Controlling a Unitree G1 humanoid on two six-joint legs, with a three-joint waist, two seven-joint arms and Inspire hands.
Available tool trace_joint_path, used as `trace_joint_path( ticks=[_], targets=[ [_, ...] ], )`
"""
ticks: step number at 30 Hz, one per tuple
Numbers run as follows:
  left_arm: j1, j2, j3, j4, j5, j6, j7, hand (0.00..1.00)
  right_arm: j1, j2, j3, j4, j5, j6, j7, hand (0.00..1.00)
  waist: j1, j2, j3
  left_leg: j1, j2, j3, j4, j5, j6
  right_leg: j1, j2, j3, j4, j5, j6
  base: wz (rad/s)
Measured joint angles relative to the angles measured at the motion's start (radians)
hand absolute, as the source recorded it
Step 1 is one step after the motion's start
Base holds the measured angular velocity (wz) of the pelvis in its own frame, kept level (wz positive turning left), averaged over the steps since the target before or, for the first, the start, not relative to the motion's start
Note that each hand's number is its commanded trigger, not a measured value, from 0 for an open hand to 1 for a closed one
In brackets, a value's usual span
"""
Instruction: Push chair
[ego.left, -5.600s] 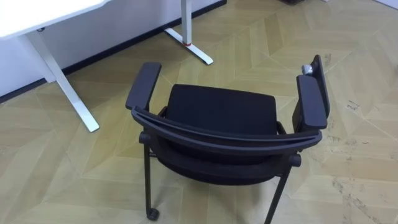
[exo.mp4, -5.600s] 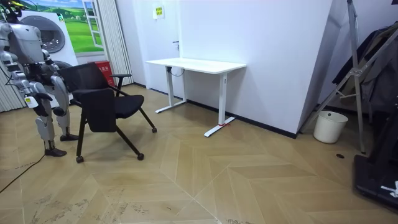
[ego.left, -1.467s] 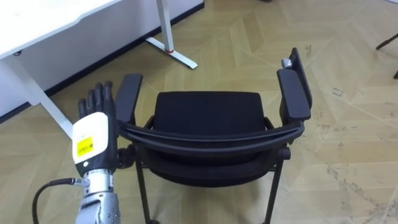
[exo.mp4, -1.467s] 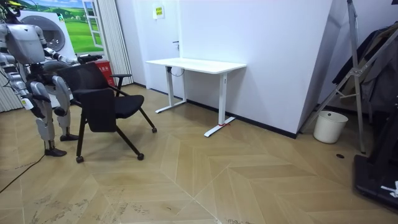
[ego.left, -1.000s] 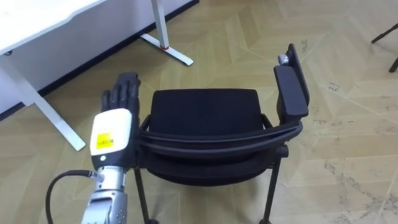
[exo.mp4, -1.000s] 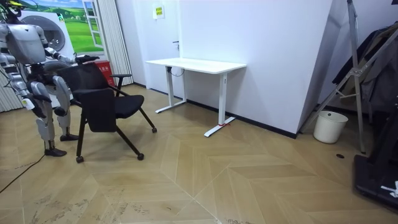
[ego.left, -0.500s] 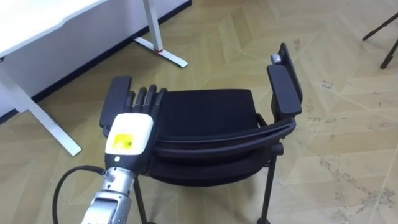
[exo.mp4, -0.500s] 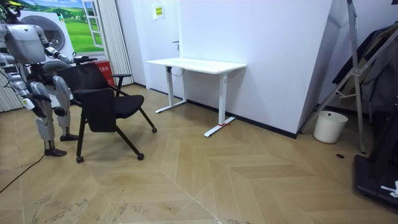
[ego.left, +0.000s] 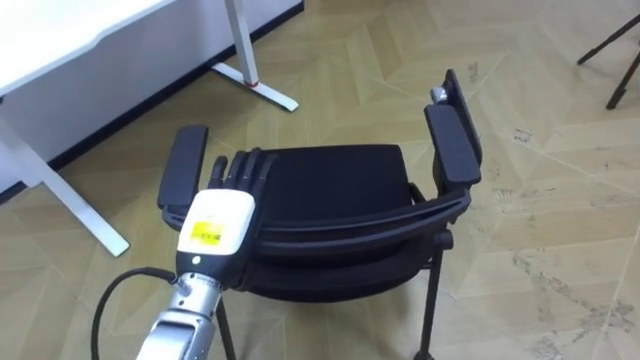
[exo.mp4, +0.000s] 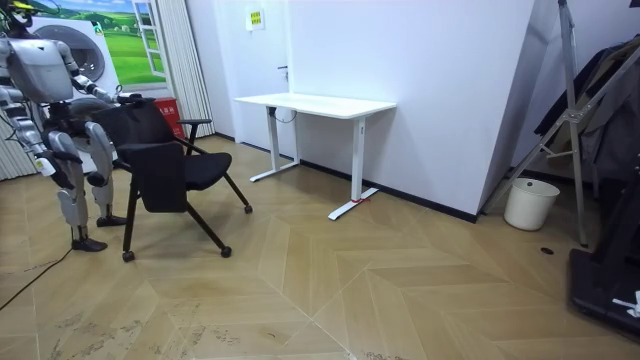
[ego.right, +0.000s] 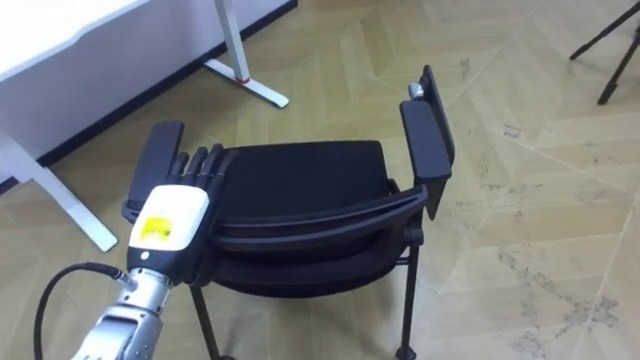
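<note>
The chair (ego.left: 330, 185) stands on the wood floor directly in front of the robot, seat facing away. Its left side is toward the white worktop (ego.left: 60, 40) and apart from the worktop's legs. The left hand (ego.left: 222, 215) lies flat over the left end of the backrest rail (ego.left: 370, 222), fingers straight and side by side and reaching toward the seat, curled round nothing. In the room view the right hand (exo.mp4: 47, 163) seems to hang by the robot's side, too small there to read.

What could go wrong:
- The push would come from one end of the rail only. That may turn the chair instead of driving it straight, swinging the left armrest (ego.left: 183, 180) toward the nearer worktop leg (ego.left: 60, 185).
- A flat hand has no hold, so it may slide forward over the rail.
- Pressure this high on the back could tip the chair forward if a foot catches on the floor.

Count:
- One chair.
- Two armrests, the right armrest (ego.left: 452, 145) on the far side from the worktop.
- One worktop, with two legs in view.
- One hand on the chair.
</note>
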Motion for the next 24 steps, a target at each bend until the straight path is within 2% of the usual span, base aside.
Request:
trace_joint_path(
  ticks=[2,4,5,8,17,24],
  targets=[
    [-0.015,-0.015,0.001,0.057,0.000,0.000,0.022,0.00,0.005,0.000,-0.009,0.000,0.001,0.003,0.003,0.00,0.000,0.003,0.0004,0.018,0.003,0.003,-0.005,-0.002,-0.003,0.018,0.003,0.004,-0.001,0.000,0.000,-0.05],
    [-0.028,-0.015,0.002,0.089,0.000,0.000,0.029,0.00,0.005,0.000,-0.010,0.000,0.000,0.008,0.003,0.00,-0.001,0.003,0.0003,0.021,0.005,0.007,-0.004,-0.003,-0.004,0.020,0.007,0.018,-0.001,0.000,-0.001,-0.08],
    [-0.031,-0.017,0.009,0.099,0.000,0.001,0.029,1.00,0.005,0.000,-0.010,-0.002,0.000,0.013,0.002,0.00,0.000,0.003,0.0002,0.021,0.007,0.015,-0.002,-0.003,-0.004,0.018,0.010,0.028,-0.001,-0.002,-0.004,-0.14],
    [-0.030,-0.022,0.020,0.115,-0.009,0.019,0.044,1.00,0.005,-0.001,-0.010,-0.004,0.001,0.028,0.000,0.00,-0.001,0.003,-0.0002,0.025,0.012,0.033,0.001,-0.003,-0.008,0.012,0.019,0.057,0.000,-0.001,-0.009,-0.19],
    [-0.030,-0.047,0.032,0.125,-0.024,0.029,0.049,1.00,0.005,-0.005,-0.010,-0.008,0.006,0.035,-0.010,0.00,0.002,-0.007,-0.0057,0.041,0.013,0.039,0.000,-0.003,-0.008,0.014,0.020,0.066,0.002,-0.002,-0.010,-0.02],
    [-0.037,-0.032,0.021,0.125,-0.019,0.029,0.048,1.00,0.005,-0.011,-0.009,-0.008,0.009,0.035,-0.001,0.00,0.000,-0.010,-0.0058,0.040,0.013,0.039,-0.002,-0.003,-0.008,0.013,0.020,0.065,0.002,-0.003,-0.010,0.00]
  ],
)
